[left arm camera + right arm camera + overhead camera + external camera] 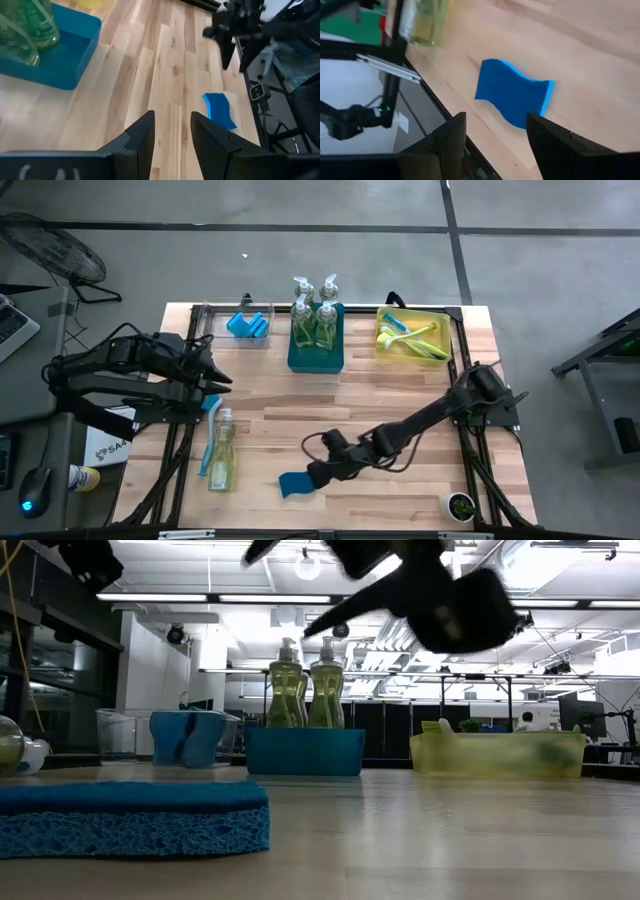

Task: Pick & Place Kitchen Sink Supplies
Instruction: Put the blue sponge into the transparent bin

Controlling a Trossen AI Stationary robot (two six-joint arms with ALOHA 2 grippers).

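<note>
We saw a small blue wavy-edged sponge (294, 484) lying flat on the pale wooden table (400, 395), low and centre in the high view, close to the table's near edge. The right gripper (316, 476) hung just above and beside it, its two dark fingers (447, 137) parted and empty, with the sponge showing in the gap ahead of them and apart from both.

At lower left, a clear pump bottle of yellow-green soap (221, 452) lay on its side with a long-handled blue dish brush (209, 432) beside it; whether they touched we could not tell. The left gripper (215, 375) hovered high up, beyond the brush head and the bottle's pump, toward the table's left edge, its fingers (142, 137) standing slightly apart and gripping nothing.

Between the sponge and the back row, bare planks gave broad open room. Along the upper edge stood a clear rectangular bin (243, 326) holding blue sponges, a teal rectangular bin (316, 350) with upright soap bottles, and a yellow rectangular bin (411, 340) with lime-green and blue brushes.
</note>
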